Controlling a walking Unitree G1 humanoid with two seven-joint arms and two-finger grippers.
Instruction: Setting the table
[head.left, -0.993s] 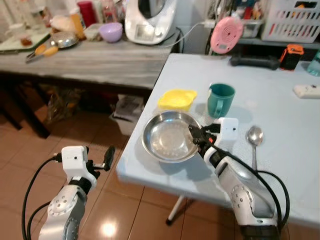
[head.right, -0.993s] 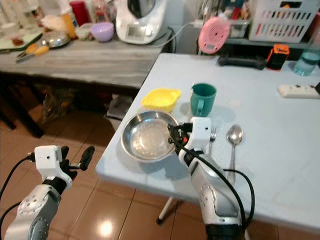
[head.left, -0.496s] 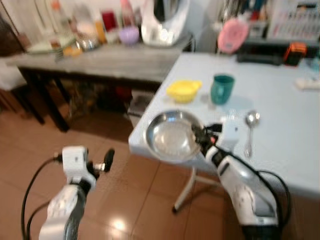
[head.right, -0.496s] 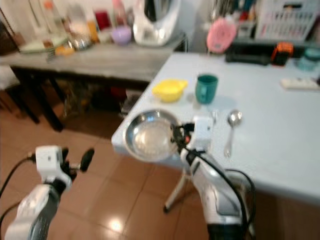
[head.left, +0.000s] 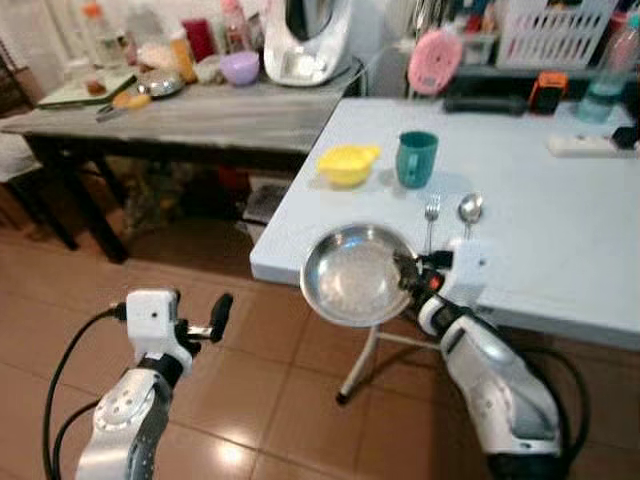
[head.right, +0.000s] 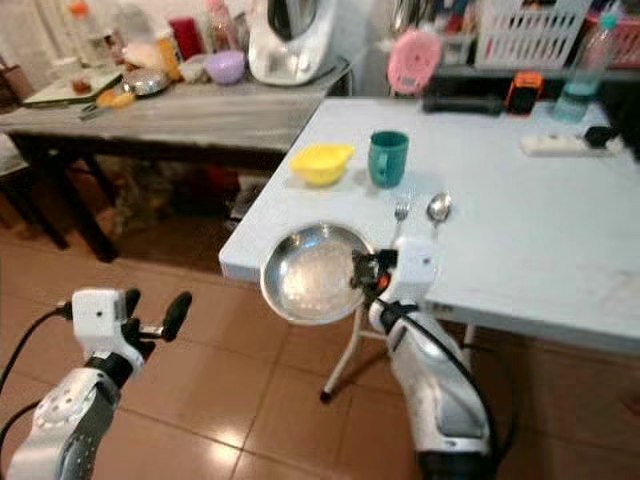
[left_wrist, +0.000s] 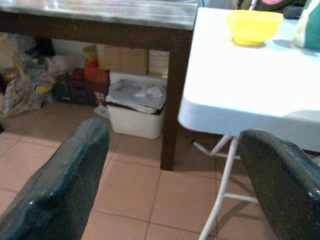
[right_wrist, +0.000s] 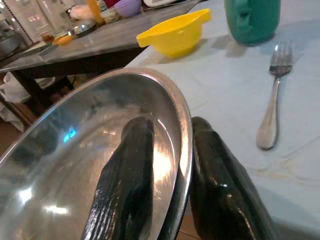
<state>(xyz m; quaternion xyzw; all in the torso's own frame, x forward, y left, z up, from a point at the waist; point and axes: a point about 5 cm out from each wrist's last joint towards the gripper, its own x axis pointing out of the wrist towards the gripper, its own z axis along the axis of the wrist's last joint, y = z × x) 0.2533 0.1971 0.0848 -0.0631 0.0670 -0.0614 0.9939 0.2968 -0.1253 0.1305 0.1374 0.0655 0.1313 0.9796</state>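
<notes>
Right claw (head.left: 412, 272) clamps the steel plate (head.left: 352, 274) by its near rim, one finger inside, one under | plate hangs off the surface (head.left: 560, 190) edge, left of claw | looks stiff, light, slick: rim pinch could slip | fork (head.left: 431, 214) just beyond claw | left claw (head.left: 218, 315) spread wide, idle.

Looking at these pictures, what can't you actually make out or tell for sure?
- Under the steel plate, head views: the plate itself hides this.
- Plate's left part, right wrist view: cut off by the picture's edge.
- Right gripper finger bases, right wrist view: run out of frame.
- Items on the grey counter: too small and blurred to name.
- Teal mug, right wrist view: top cut off.
</notes>
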